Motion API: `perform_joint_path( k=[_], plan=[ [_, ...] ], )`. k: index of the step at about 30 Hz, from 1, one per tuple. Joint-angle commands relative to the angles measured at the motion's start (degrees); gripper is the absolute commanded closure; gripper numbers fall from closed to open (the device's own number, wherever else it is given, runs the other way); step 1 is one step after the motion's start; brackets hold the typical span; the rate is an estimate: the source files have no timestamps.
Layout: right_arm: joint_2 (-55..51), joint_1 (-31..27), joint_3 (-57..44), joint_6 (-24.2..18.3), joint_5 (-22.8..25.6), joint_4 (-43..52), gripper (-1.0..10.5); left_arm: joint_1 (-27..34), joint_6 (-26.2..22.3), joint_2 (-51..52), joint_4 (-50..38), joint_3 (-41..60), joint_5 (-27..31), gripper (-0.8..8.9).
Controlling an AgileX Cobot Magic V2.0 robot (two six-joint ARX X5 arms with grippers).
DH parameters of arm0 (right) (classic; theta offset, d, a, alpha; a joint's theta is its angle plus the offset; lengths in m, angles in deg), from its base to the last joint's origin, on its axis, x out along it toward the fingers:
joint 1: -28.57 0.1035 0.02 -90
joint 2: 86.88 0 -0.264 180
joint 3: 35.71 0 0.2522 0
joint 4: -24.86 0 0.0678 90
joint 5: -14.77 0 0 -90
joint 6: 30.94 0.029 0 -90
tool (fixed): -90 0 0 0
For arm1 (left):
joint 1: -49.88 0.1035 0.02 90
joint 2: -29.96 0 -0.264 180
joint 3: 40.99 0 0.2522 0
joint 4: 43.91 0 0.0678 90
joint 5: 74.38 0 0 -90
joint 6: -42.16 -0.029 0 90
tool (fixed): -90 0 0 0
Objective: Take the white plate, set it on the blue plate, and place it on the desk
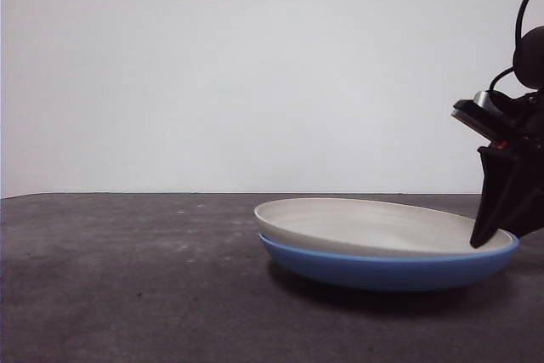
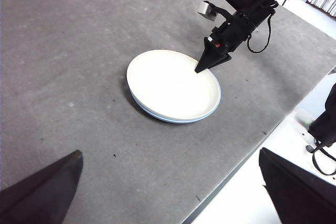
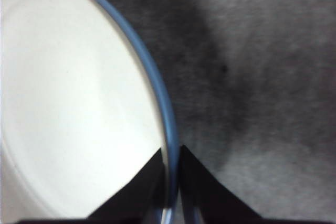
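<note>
My right gripper [image 3: 170, 156] pinches both rims at the stack's three o'clock; lifting could drag the blue plate [image 1: 382, 268] up with the white plate [image 1: 365, 225].

Obstacles and free room. The white plate [image 1: 374, 225] lies nested in the blue plate [image 1: 382, 271], the pair forming the only raised obstacle on the surface [image 1: 127, 295]. The right gripper [image 3: 170, 153] occupies the stack's rim on one side, its fingers [image 3: 144, 182] closed down to a narrow gap over the rim, apparently pinching both plates. All other rim approaches stand unblocked. Bare surface surrounds the stack on every side. The left gripper [image 2: 168, 187] hangs well apart from the plates, fingers spread wide. The surface edge [image 2: 252, 150] bounds one side.
</note>
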Motion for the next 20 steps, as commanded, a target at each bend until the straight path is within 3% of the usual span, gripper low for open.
perform_joint_path(
  k=[1,9,14,20],
  plan=[
    [0.15,1.09,2.75,-0.35,-1.14,-0.55,9.4,-0.52,-0.94,-0.09,-0.63,-0.42,0.17,1.96],
    [0.02,7.04,8.70,3.74,-0.72,-2.86,9.4,-0.52,-1.22,-0.09,-1.51,-0.42,0.17,1.96],
    [0.39,12.22,11.89,7.50,5.07,-2.27,9.4,-0.52,-2.19,-0.09,-1.88,-0.39,0.17,1.96],
    [3.58,15.89,14.51,9.99,5.46,-1.40,9.4,-0.52,-4.42,-0.09,-1.88,-0.42,0.17,1.96]
  ],
)
